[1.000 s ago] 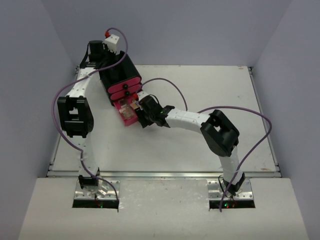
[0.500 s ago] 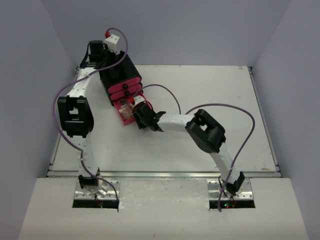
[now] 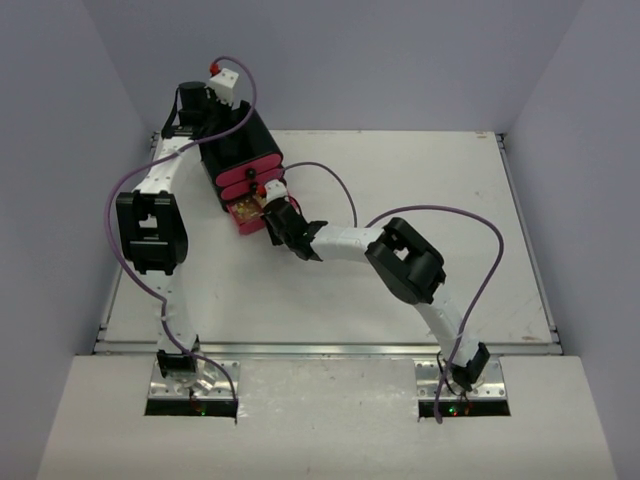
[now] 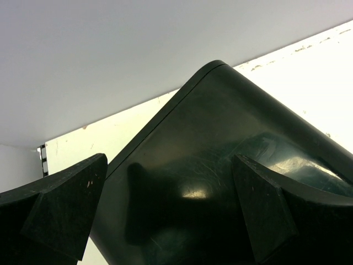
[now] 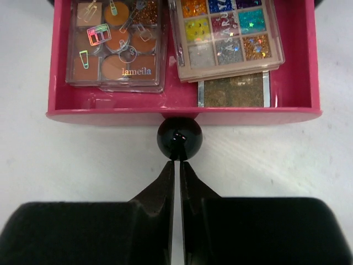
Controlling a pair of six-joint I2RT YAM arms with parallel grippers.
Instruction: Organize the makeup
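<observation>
White worktop | right claw pinched together, tips on knob of pink drawer | left claw wide over chest | risk: tips may slip off round knob, drawer goes crooked

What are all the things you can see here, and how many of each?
chest: one, black with pink drawer fronts, far left of the table
table: one, white, under everything
open drawer: one, pink, lowest in the chest
knob: one, black and round, on the open drawer's front
tan palette: one, orange and tan swatches, left in the drawer
glitter palette: one, many colours, right in the drawer
gold slab: one, glittery gold, under the glitter palette
cables: two, purple, looping over the arms
left gripper: one, black, fingers wide open over the chest's top
right gripper: one, black, shut, tips at the knob
</observation>
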